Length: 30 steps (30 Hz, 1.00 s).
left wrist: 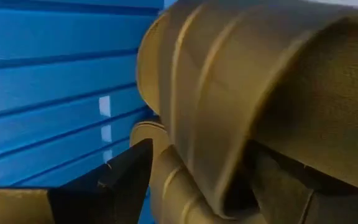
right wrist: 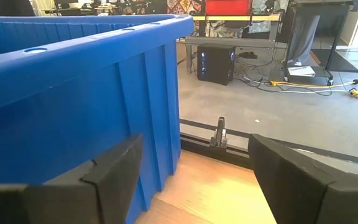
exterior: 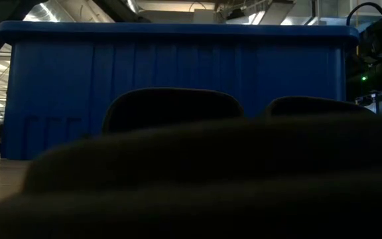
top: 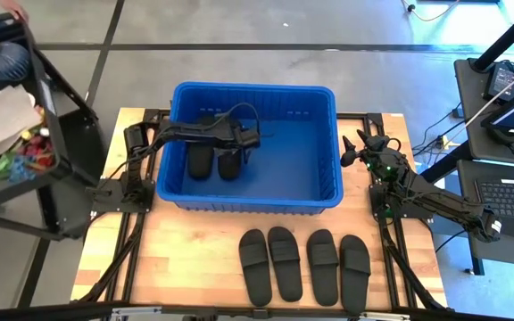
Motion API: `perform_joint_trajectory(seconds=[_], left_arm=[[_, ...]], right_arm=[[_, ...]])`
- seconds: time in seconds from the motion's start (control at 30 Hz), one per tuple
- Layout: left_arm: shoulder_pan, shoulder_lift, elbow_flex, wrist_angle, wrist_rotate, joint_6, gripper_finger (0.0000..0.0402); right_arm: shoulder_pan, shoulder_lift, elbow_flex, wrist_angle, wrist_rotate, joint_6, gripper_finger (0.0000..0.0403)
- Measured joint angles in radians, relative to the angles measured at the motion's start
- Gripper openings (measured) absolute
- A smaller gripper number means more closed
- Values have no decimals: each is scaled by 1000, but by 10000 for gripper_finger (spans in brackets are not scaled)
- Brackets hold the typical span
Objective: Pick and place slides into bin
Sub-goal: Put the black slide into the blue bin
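Observation:
The blue bin (top: pixel 255 147) stands at the table's far middle. Two black slides (top: pixel 201 156) (top: pixel 230 162) lie side by side on the bin's floor at its left. Several more slides (top: pixel 286 259) lie soles down in a row on the table in front of the bin. My left gripper (top: pixel 248 140) reaches into the bin from the left, over the right-hand slide's far end, fingers spread. That slide's ribbed strap (left wrist: pixel 229 106) fills the left wrist view. My right gripper (top: pixel 351 156) is open and empty beside the bin's right wall (right wrist: pixel 73 99). My left gripper has one finger (left wrist: pixel 126 180) just outside the edge of the slide's strap (left wrist: pixel 166 168). The other finger shows at the strap's open edge. I cannot tell whether either finger touches the strap. The slide lies on the bin's floor.
The bin's right half (top: pixel 302 152) holds nothing. The row of slides (exterior: pixel 171 113) blocks most of the low view, with the bin's wall (exterior: pixel 178 60) behind. A cart (top: pixel 16 107) with oddments stands off the table's left; desks with laptops (top: pixel 507 187) stand off its right.

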Motion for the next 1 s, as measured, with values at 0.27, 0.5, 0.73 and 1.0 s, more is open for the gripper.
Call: perform_joint_trajectory(seconds=[0.27, 0.5, 0.73, 1.0], left_arm=[[-47, 0, 0, -3, -6, -8, 248], [-86, 0, 1, -13, -22, -82, 248], [-128, -67, 2, -67, -22, -207, 248], [-167, -295, 48, -61, 153, -432, 248]], right_arm=[[0, 0, 0, 0, 0, 0, 294], [0, 0, 0, 0, 0, 0, 294], [0, 0, 0, 0, 0, 0, 294], [0, 0, 0, 0, -1, 0, 294]])
